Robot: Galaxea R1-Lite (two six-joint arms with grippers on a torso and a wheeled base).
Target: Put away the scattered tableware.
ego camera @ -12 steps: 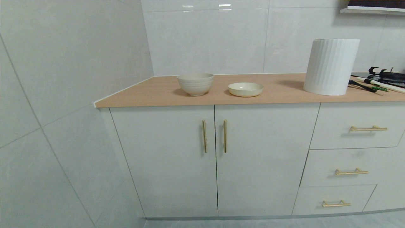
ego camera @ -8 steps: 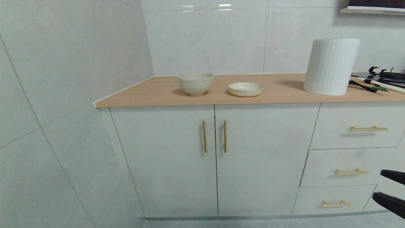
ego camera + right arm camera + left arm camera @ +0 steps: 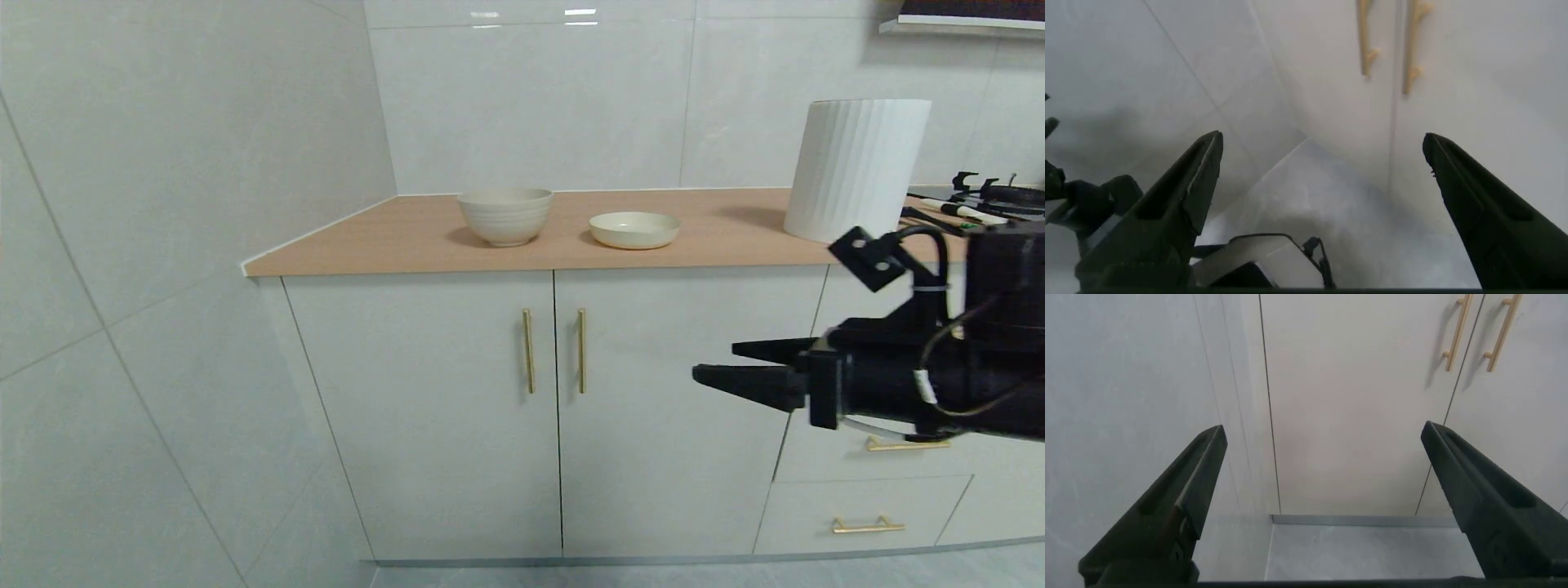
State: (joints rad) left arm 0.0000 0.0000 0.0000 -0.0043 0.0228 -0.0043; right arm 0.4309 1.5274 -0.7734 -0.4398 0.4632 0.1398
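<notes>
The right end effector (image 3: 717, 363) is hanging in front of the cabinet doors (image 3: 653, 465), its jaws spread wide and gripping nothing. The bowl (image 3: 505, 216) and the shallow dish (image 3: 634, 229) are sitting on the surface (image 3: 392, 237), above this end effector and to its left, well apart from it. The left end effector (image 3: 1321, 433) is gaping wide too, empty, facing the left cabinet door.
</notes>
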